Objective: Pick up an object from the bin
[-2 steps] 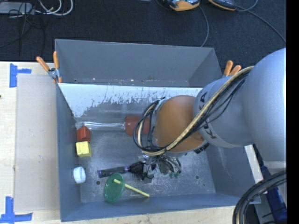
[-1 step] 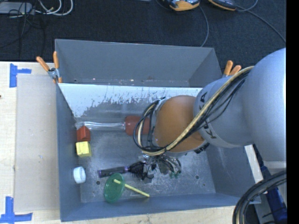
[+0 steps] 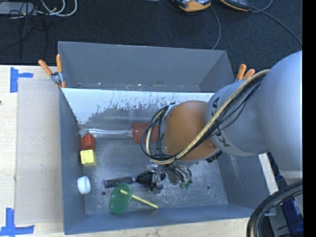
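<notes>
In the grey metal bin [image 3: 143, 68], a red block [image 3: 88, 141] lies 12 o'clock of a yellow cube [image 3: 87, 157], a white round cap [image 3: 84, 184] 6 o'clock.

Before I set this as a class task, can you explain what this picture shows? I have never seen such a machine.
One camera looks down into a grey metal bin. The big silver shape coming in from the right is a robot arm; the orange cover and the cables belong to it. Its gripper is low over the bin floor, beside a black tool. Also in the bin are a green disc with a yellow stick at its edge, a white cap, a yellow block and a red block. Whether it holds anything I cannot tell.
</notes>
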